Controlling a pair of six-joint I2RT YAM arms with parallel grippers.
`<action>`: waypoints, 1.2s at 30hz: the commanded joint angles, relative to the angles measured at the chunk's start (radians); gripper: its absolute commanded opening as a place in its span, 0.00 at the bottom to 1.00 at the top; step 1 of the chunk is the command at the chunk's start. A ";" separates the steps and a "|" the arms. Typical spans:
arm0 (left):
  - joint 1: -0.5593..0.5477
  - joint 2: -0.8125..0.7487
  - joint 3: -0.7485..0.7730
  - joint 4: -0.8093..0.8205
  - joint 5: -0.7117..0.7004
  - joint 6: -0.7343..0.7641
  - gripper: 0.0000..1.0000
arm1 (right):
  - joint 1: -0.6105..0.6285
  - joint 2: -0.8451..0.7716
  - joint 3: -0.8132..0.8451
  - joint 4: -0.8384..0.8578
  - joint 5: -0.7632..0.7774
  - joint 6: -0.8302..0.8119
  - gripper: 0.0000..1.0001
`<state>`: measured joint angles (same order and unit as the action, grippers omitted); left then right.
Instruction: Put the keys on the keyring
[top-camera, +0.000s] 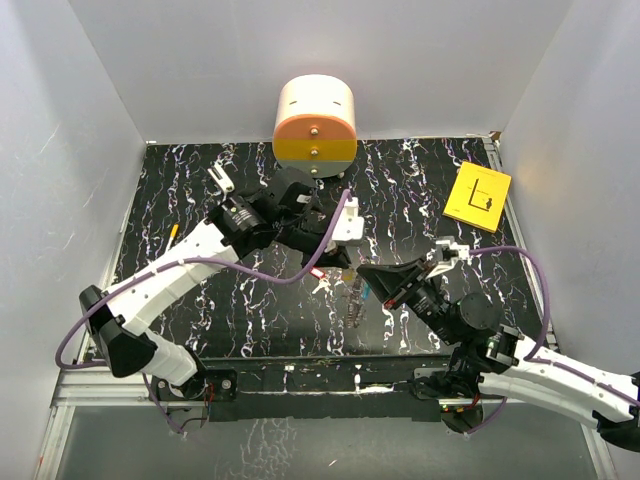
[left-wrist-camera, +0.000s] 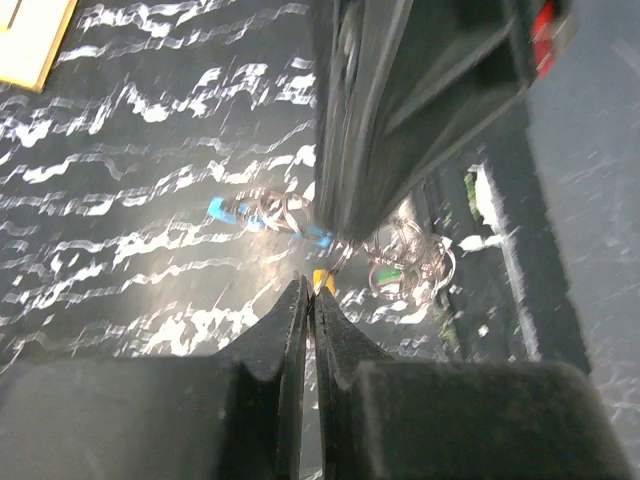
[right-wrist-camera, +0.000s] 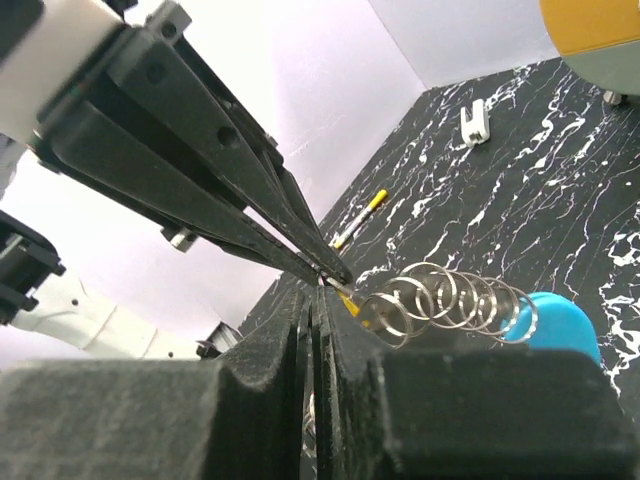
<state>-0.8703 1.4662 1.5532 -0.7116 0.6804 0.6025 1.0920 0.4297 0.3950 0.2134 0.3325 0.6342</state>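
Both grippers meet over the middle of the black marbled table (top-camera: 200, 320). My left gripper (top-camera: 338, 262) is shut, its tips (left-wrist-camera: 312, 287) pinching a small yellow-headed piece (left-wrist-camera: 323, 277) at the end of a chain of metal rings (left-wrist-camera: 270, 212). My right gripper (top-camera: 366, 272) is shut too, its tips (right-wrist-camera: 320, 290) touching the left tips and nipping the ring chain (right-wrist-camera: 440, 297). A blue key (right-wrist-camera: 556, 322) hangs on the chain's far end. A green key (left-wrist-camera: 392, 272) lies among the rings beneath. A red key (top-camera: 318, 272) lies beside the left gripper.
An orange and cream drum (top-camera: 315, 120) stands at the back centre. A yellow booklet (top-camera: 478, 195) lies at the back right. A white clip (top-camera: 222, 178) and a pencil (top-camera: 172, 235) lie at the left. White walls close in on three sides.
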 joint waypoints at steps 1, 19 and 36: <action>0.033 -0.081 -0.038 -0.011 -0.115 0.039 0.00 | -0.001 -0.050 0.027 0.195 0.083 0.044 0.08; 0.033 -0.054 0.073 -0.014 -0.099 -0.036 0.00 | -0.001 0.028 0.033 0.115 -0.010 -0.264 0.36; 0.033 0.017 0.213 0.077 0.053 -0.451 0.00 | -0.001 0.001 -0.136 0.519 -0.136 -0.627 0.43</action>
<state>-0.8391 1.4937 1.7245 -0.6804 0.6579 0.2493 1.0908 0.4400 0.2485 0.5606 0.2287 0.1047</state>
